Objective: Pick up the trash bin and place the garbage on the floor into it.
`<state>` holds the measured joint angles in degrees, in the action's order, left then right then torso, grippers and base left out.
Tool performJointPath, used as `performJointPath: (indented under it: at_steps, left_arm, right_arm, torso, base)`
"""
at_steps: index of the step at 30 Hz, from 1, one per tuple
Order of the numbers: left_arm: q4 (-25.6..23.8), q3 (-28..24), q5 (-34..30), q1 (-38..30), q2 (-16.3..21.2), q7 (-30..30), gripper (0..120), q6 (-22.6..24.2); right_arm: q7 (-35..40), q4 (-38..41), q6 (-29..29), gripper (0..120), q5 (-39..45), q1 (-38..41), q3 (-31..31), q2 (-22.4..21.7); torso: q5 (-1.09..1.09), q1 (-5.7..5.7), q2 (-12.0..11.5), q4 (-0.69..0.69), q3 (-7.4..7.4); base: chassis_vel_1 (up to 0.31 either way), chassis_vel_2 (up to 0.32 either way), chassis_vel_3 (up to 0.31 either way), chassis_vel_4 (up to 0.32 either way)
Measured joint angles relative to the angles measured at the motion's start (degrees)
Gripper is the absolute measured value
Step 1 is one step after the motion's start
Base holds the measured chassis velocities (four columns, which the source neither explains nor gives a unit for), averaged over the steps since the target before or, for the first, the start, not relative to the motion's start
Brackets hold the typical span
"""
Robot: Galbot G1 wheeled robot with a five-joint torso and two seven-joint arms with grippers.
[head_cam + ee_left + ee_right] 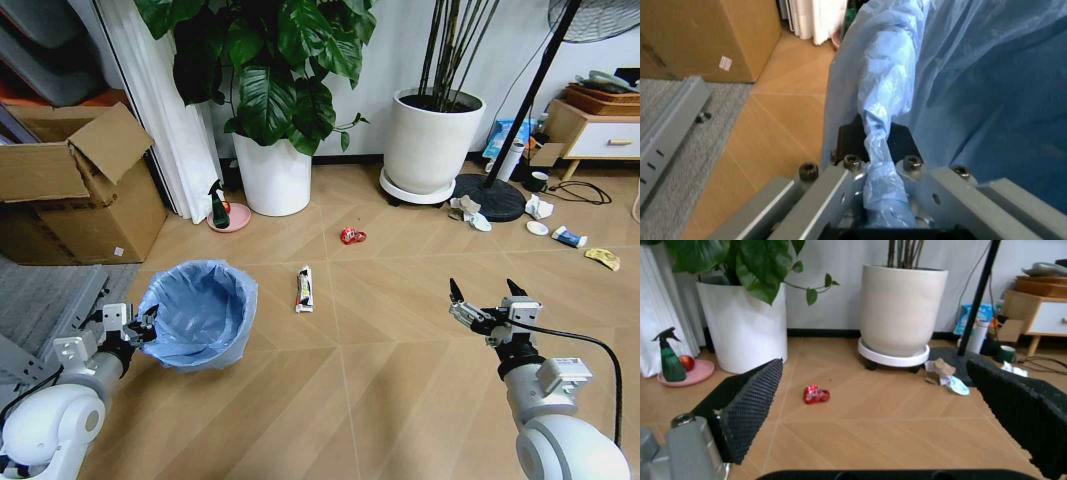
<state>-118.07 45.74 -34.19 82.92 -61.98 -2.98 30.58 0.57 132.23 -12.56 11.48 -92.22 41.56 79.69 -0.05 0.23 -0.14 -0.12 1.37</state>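
The trash bin (200, 312), lined with a crinkly blue bag, is at the lower left of the floor (380, 350). My left gripper (142, 324) is shut on its near rim; in the left wrist view the bag's rolled edge (880, 150) runs between the pads of that gripper (875, 144). My right gripper (487, 292) hangs open above bare floor at the right, nothing between its fingers (750, 405). Garbage lies beyond: a red wrapper (352, 236) (816, 394), a black-white tube (304, 289), crumpled paper (468, 210) (943, 375), a blue-white carton (569, 237) and a yellow scrap (602, 258).
Two large white plant pots (272, 175) (432, 140) stand at the back wall. A fan stand base (490, 197) sits by the right pot. A cardboard box (75, 190) is at the left, and a spray bottle on a pink dish (225, 212) stands near it.
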Motion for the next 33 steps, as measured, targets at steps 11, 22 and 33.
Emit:
performJointPath:
  at_steps: [11, 22, 33]
  left_arm:
    - [0.0, -0.1, 0.1, -0.1, -0.1, 0.0, 0, -0.3]
    - [0.4, -0.3, 0.2, -0.4, -0.3, 0.0, 0, -0.4]
    - [0.5, -0.2, 0.7, 0.3, -1.2, -0.2, 0, -0.5]
  right_arm:
    - [0.0, -0.4, 0.3, 100, -0.1, 0.2, 0.0, 0.1]
    - [0.1, -1.2, 0.5, 100, 0.2, 0.4, -0.5, 0.0]
    - [0.9, -9.5, -1.7, 100, 6.4, 5.9, -4.3, -6.0]
  torso:
    - [0.05, -0.01, 0.0, 0.00, 0.00]
    - [0.02, 0.01, 0.0, 0.01, 0.01]
    - [-0.01, -0.01, 0.0, 0.01, -0.01]
  base:
    - [-0.116, 0.290, 0.108, -0.291]
    - [-0.210, 0.321, 0.203, -0.321]
    - [-0.042, 0.062, -0.011, -0.027]
